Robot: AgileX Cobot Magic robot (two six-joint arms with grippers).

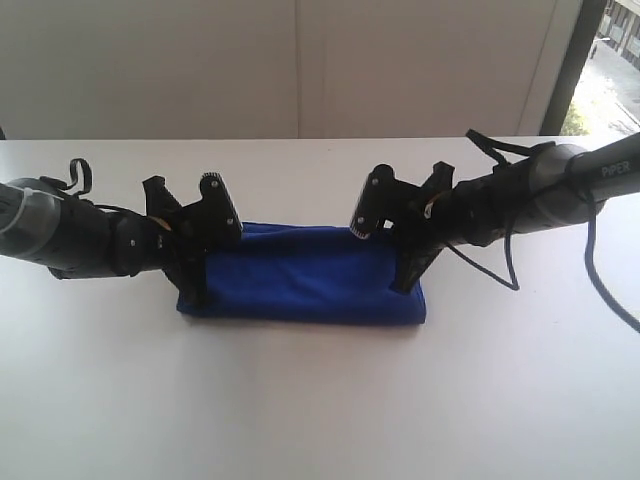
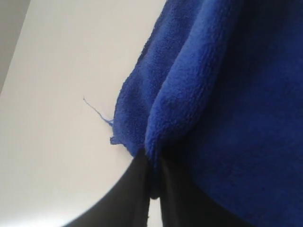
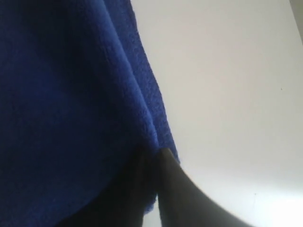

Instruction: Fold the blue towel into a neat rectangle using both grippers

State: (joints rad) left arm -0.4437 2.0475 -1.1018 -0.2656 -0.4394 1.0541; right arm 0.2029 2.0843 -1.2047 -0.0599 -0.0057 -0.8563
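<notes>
Blue towel (image 1: 305,280), fleecy, a long layered band across the white table (image 1: 300,410)

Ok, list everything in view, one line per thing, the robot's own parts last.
blue fleece towel: one, blue, folded into a long rectangle, flat on the middle of the table.
loose thread: one, blue, trailing from the towel's edge onto the table.
white table: one, white, under everything.
wall: one, off-white, behind the table.
window: one, dark frame, far right corner.
left arm: one, dark, coming in from the left.
right arm: one, dark, coming in from the right.
left end effector: one, black, pinching the towel's left end.
right end effector: one, black, pinching the towel's right end.
</notes>
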